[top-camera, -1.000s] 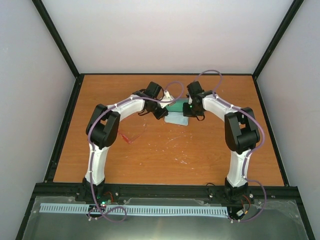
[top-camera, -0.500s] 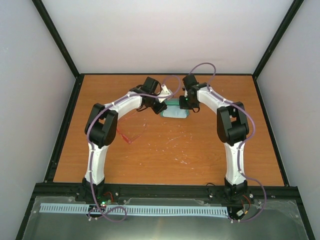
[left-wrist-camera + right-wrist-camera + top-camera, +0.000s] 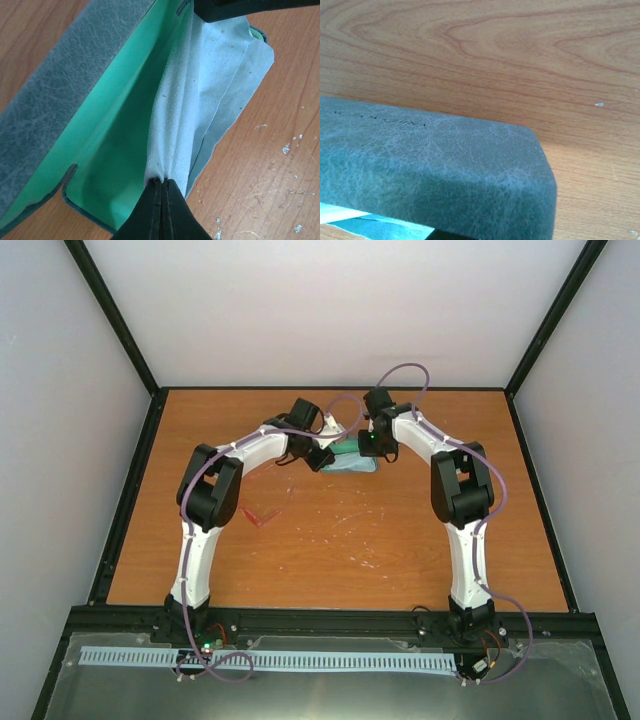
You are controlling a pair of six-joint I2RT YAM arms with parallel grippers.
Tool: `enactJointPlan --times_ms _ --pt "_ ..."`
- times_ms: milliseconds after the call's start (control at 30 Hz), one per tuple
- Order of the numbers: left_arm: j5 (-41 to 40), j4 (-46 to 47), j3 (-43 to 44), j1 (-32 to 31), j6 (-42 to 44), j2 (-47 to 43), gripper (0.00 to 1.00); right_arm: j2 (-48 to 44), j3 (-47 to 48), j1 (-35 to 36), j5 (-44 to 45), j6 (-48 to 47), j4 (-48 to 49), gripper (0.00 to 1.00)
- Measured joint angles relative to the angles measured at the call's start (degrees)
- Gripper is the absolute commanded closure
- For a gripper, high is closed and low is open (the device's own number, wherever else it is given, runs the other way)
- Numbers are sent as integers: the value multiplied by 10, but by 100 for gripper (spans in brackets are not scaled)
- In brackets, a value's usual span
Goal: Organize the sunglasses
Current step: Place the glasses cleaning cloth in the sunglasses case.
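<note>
The sunglasses (image 3: 258, 516), thin and red, lie on the table by my left arm's elbow, apart from both grippers. The grey-blue case (image 3: 350, 452) stands open at the back centre; its green inside (image 3: 115, 135) and grey lid (image 3: 60, 100) show in the left wrist view. My left gripper (image 3: 163, 181) is shut on an edge of the pale blue cloth (image 3: 210, 85), which lies partly in the case and partly on the table. My right gripper (image 3: 372, 445) is at the lid's far end. The lid's outside (image 3: 430, 170) hides its jaws in the right wrist view.
The wooden table (image 3: 420, 540) has white scuff marks near its middle. Black frame rails run along its edges (image 3: 130, 500), with pale walls behind and at both sides. Both arms arch inward over the back centre.
Both grippers have moved toward the back of the table, and the case and cloth have shifted back with them. Less of the cloth shows beside the case in the top view. The sunglasses have not moved.
</note>
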Motion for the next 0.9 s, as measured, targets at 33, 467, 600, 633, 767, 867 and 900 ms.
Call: enactJointPlan --times_ms 33,467,600,633,767,867,900 --pt "0 0 1 0 -2 1 99 1 0 0 1 0 0 97" --pt "-1 2 12 1 -9 11 99 34 21 -1 5 -2 4 97" --pt "-5 2 12 1 -10 17 88 34 23 -1 5 -2 7 92" --pt "-6 2 12 1 -10 18 83 34 24 -1 5 -2 7 88" --pt "-17 2 12 2 -13 19 73 37 29 -2 8 0 7 75" --pt "-27 2 12 3 -14 19 69 37 29 -2 9 1 7 72" --pt "-29 2 12 3 -14 19 69 37 29 -3 10 1 7 71"
